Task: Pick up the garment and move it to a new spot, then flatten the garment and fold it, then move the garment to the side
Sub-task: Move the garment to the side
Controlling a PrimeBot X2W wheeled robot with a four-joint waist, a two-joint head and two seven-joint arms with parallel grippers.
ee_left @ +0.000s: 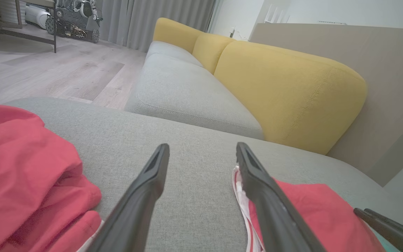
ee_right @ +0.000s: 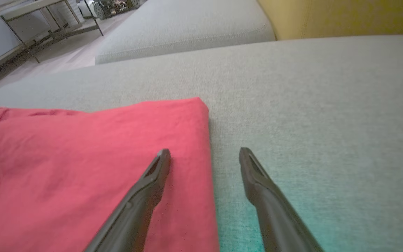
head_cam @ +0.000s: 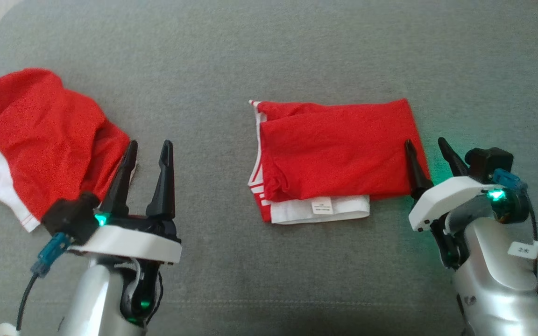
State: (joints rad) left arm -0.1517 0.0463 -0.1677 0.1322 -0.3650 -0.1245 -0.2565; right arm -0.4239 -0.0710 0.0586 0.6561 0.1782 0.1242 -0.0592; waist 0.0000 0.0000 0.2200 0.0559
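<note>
Grey woven sofa cushion (head_cam: 269, 46) carries everything. Nearest the work, the right gripper (head_cam: 425, 141), jaws wide and empty, straddles the right short edge of the folded red garment with white waistband (head_cam: 339, 149), whose long axis runs left-right. The left gripper (head_cam: 150, 142), equally wide and empty, sits well apart from it, beside a crumpled red-and-white cloth heap (head_cam: 45, 126).

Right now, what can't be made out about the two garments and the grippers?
- Label on the folded garment, head view: print too small to read.
- Crumpled garment, head view: near corner hidden behind the left gripper.
- Right gripper over the folded garment's edge: whether its finger touches cloth cannot be told.
</note>
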